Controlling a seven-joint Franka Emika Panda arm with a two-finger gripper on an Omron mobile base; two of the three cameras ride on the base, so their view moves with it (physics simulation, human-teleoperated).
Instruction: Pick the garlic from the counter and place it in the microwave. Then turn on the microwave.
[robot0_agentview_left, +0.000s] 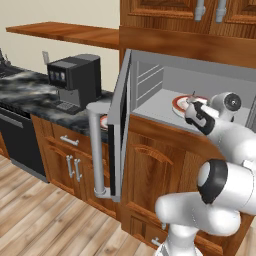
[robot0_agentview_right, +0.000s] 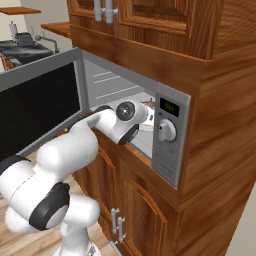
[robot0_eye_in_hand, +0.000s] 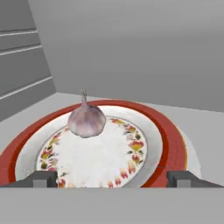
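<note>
The garlic (robot0_eye_in_hand: 86, 120), a small whitish-pink bulb with its stem tip up, rests on a red-rimmed flowered plate (robot0_eye_in_hand: 170, 144) inside the microwave (robot0_agentview_left: 165, 80). My gripper (robot0_eye_in_hand: 113, 179) is open. Its two fingertips (robot0_eye_in_hand: 43, 178) stand wide apart at the near edge of the plate, short of the garlic and not touching it. From the left base view, the gripper (robot0_agentview_left: 193, 109) reaches into the cavity over the plate (robot0_agentview_left: 179, 103). The microwave door (robot0_agentview_left: 120, 125) hangs wide open to the left. The round knob (robot0_agentview_right: 167, 131) sits on the silver panel at the right.
The door's long bar handle (robot0_agentview_left: 97, 150) juts toward the room. A black-and-grey coffee machine (robot0_agentview_left: 75, 80) stands on the dark marble counter (robot0_agentview_left: 25, 95), with another red-rimmed plate (robot0_agentview_left: 103, 121) behind the door. Wooden cabinets surround the microwave, and a wooden shelf (robot0_agentview_left: 65, 32) hangs above.
</note>
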